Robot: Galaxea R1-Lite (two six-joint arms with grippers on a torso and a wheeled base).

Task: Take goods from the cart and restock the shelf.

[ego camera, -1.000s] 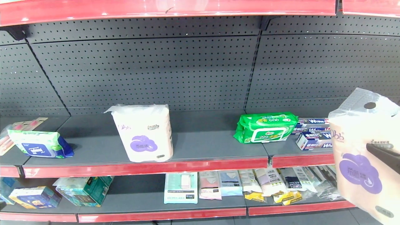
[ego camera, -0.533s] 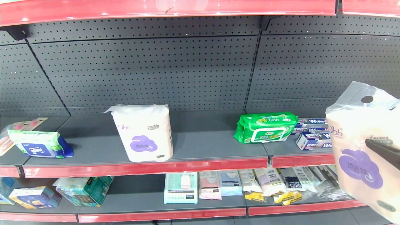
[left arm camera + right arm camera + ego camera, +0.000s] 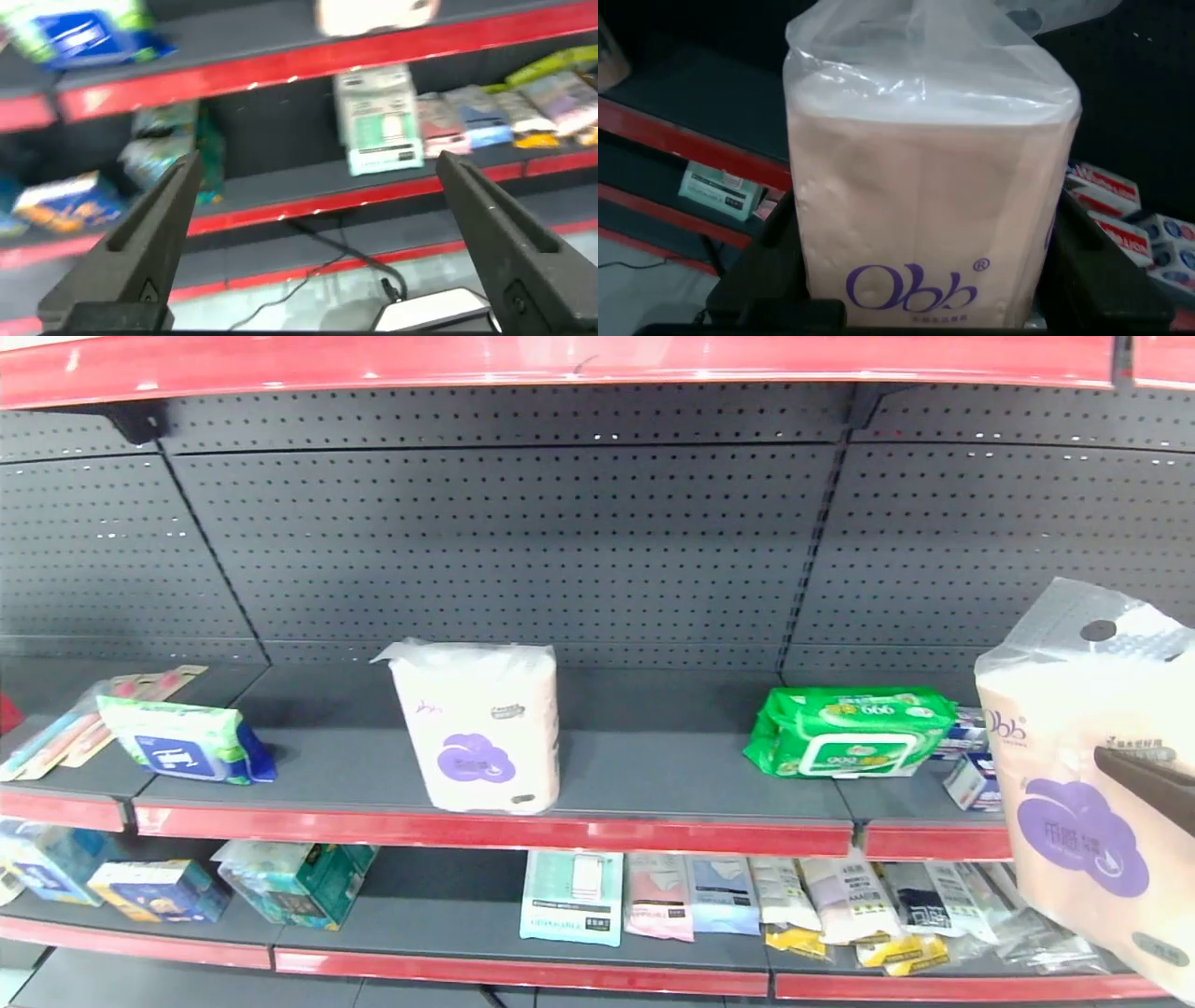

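Shop aisle: grey steel shelf (image 3: 653,775) w/ red front strips.

Nearest, at 4 o'clock in the head view, is the held toilet-roll pack (image 3: 1064,756). It's upright w/ a slight lean and the plastic carry flap is on top. The right tool (image 3: 924,243) clamps it, one dark finger per side. The pack hangs in front of the shelf, not yet over the board. The left tool (image 3: 318,187) sits low, fingers spread wide, nothing in it.

Further out on the board, a matching shelved pack (image 3: 481,728) stands near the front edge, approx. 9 o'clock from the held one. A green wet-wipes pack (image 3: 845,733) lies betw. the two, and toothpaste boxes (image 3: 971,775) sit just beside the held pack. Far off at 9 o'clock are a blue-green wipes pack (image 3: 182,742) and toothbrush cards (image 3: 75,728). Farthest back is the perforated back panel (image 3: 523,541).

Risks, as I judge them:
- The wrap is slick and the rolls are soft, so the pack could slip or twist in the grip.
- Going in low, its base could catch the red strip.
- Swinging toward 9 o'clock, it could knock the wet wipes or toothpaste.

Pose: the right arm is out at the 4 o'clock edge, fingers running along the pack's sides. The left arm is down, its tool facing the lower shelves.
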